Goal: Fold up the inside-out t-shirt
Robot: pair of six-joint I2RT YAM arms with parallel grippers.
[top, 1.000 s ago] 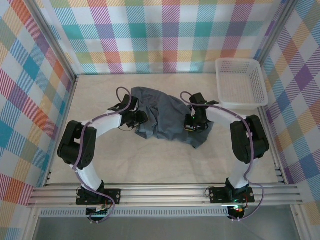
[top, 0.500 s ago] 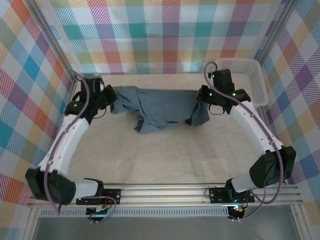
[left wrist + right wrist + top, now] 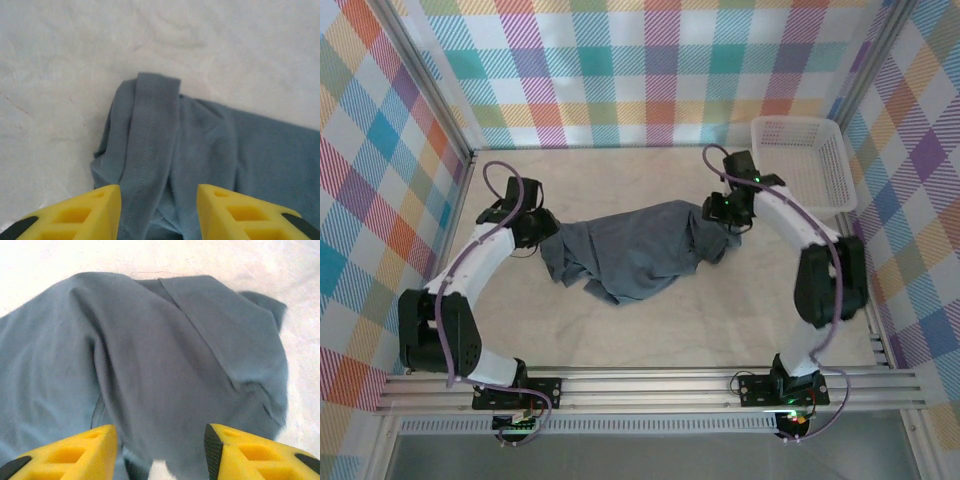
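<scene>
T-shirt (image 3: 620,262) dropped, rumpled — left gripper (image 3: 159,200), right gripper (image 3: 161,440) spread apart

Plaid walls (image 3: 640,70) — cream tabletop (image 3: 650,330), evenly lit.

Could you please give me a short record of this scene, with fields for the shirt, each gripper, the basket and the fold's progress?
t-shirt: dark grey, crumpled, lying on the table, spread left to right across its middle
left gripper: open, over the shirt's left end, a stitched hem running below its fingers
right gripper: open, over the shirt's right end, cloth rumpled beneath it
basket: white mesh, far right corner, apart from the shirt
fold progress: no neat fold yet; shirt needs flattening first
</scene>
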